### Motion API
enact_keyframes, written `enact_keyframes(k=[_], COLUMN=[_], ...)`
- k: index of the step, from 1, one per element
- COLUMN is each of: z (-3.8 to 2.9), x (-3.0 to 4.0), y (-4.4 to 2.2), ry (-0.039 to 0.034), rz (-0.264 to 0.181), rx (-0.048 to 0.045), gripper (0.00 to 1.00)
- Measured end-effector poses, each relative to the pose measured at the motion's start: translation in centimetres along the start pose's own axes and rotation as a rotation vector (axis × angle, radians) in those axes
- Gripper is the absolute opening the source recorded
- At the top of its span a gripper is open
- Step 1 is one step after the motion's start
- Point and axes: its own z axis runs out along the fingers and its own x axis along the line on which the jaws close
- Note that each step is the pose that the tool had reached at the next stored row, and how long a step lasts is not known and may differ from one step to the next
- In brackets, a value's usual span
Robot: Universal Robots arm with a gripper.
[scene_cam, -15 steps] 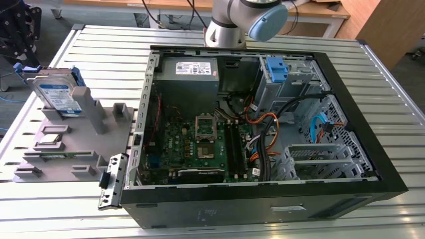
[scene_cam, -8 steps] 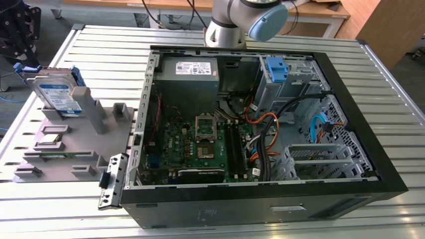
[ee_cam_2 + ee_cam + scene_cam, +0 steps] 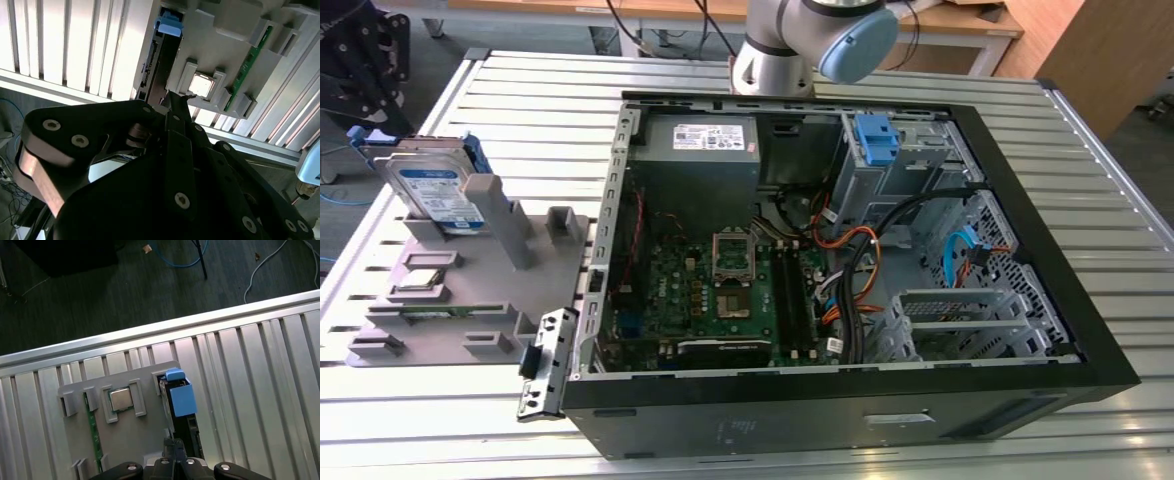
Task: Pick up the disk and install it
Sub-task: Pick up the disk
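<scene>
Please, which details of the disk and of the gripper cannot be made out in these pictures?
Silver-grey metal disk in its blue plastic bracket: the grey plastic holder hides its lower part in the exterior view.
Its label: unseen in both wrist views, where the disk is edge-on.
Black gripper: its own body covers the disk's near end in the second wrist view, so contact cannot be judged.

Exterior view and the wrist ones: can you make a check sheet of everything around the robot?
Surface: slatted metal table.
Job's things: disk stands in the grey holder, beside the open computer case.
Clutter: processor chip and memory stick in the holder; bare blue bracket inside the case.
Hand: hovers over the holder, close to the disk.
Cables: orange and black wires inside the case; blue cable on the floor.
Surroundings: dark floor, wooden furniture.
</scene>
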Motion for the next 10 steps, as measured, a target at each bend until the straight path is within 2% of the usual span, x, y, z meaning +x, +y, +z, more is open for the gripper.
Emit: enact_keyframes(k=[4,5,8,10], z=[0.01,0.0,0.01,0.03], x=[0.0,0.0,0.0,0.0], y=[0.01,0.02,0.01,0.01], ry=[-0.0001,-0.0025,-0.0178,-0.0316], rz=[-0.001,-0.002,-0.025,-0.039], rx=[0.0003,-0.0005,-0.0049,-0.0083], gripper=[0.11,0.11,0.11,0.11])
